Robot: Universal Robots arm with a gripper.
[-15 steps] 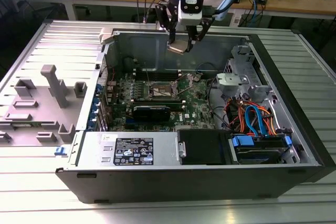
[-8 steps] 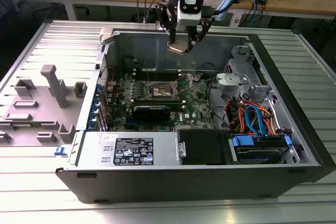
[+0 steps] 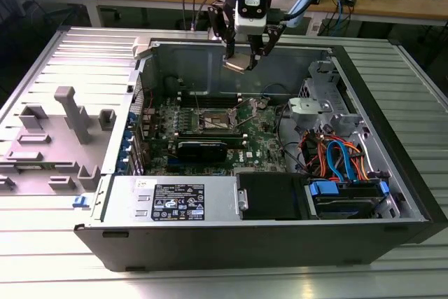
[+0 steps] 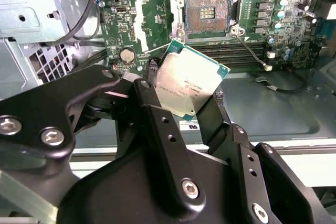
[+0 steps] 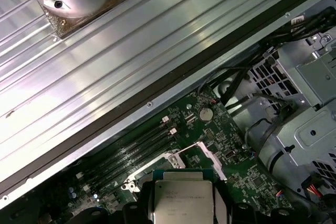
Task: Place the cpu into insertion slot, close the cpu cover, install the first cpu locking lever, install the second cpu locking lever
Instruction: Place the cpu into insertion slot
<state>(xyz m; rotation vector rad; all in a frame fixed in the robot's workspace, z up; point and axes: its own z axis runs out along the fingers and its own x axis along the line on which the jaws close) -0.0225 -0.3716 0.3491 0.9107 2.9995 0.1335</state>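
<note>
Lying open on its side, the computer case (image 3: 231, 243) exposes the motherboard (image 3: 260, 146) to access from above, which is why the gripper (image 3: 241, 57) hangs over the case interior. Its fingers (image 4: 152, 108) are clamped on opposite edges of the cpu (image 4: 191, 80), leaving the chip's faces free, judged as preparation for seating. The insertion slot (image 4: 207, 8) lies below the gripper and off to one side, well apart from it, with its dark centre uncovered. The cpu cover (image 4: 140, 18) appears swung up beside the slot. The cpu sits between the fingertips, apparently tilted, not yet placed.
</note>
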